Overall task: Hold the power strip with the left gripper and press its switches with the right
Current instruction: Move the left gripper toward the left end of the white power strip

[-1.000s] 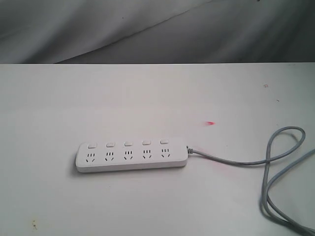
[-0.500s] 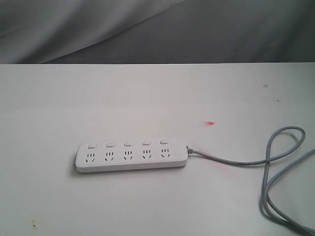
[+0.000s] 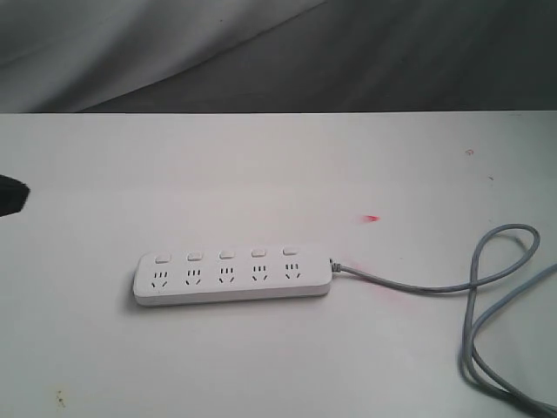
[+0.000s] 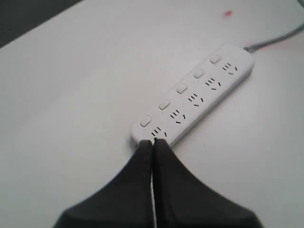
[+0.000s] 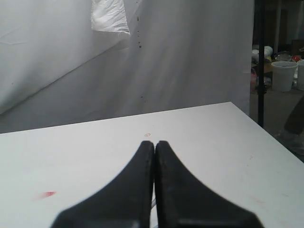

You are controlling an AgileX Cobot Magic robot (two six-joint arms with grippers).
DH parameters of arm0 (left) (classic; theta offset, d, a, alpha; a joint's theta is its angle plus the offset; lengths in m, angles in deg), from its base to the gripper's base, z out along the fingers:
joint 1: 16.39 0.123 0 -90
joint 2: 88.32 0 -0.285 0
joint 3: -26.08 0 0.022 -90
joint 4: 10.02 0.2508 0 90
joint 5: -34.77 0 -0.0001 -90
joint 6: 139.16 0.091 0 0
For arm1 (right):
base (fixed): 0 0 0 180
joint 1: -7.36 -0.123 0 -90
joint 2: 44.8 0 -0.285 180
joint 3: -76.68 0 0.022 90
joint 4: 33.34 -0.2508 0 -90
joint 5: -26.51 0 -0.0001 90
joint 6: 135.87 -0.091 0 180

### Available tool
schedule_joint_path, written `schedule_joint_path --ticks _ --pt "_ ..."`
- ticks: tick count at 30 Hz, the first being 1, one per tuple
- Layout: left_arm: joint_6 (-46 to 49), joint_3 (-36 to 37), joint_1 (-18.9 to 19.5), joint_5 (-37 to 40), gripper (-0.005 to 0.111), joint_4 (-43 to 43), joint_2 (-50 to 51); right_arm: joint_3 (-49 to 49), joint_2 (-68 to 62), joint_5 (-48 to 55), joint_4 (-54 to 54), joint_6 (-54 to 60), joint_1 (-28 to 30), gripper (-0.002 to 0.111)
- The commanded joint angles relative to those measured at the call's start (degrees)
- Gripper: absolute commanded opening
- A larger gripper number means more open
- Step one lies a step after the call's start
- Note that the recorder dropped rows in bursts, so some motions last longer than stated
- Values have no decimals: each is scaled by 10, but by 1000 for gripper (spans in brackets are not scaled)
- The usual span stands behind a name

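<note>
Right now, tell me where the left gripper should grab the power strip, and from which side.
Grip the power strip at the end opposite the cable, from above, across its narrow width: it lies flat, and that end is nearest the left gripper, which must open first.

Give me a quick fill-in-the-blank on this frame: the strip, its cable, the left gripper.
The power strip has ___ switches in a row.
Its grey cable leaves the ___ end in the exterior view.
The left gripper has its jaws ___.
A small ___ mark lies on the table.
Missing: five, right, shut, red.
</note>
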Motion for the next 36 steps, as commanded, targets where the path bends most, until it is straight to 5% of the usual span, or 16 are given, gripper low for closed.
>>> schedule_joint_path --ticks 1,18,36 --pt "150 -41 -2 52 0 -67 96 2 2 -1 2 -2 3 0" --pt "276 -40 -2 -68 1 5 237 2 2 -1 2 -2 3 0" --pt "346 -39 -2 -66 1 13 326 2 2 -1 2 -2 3 0"
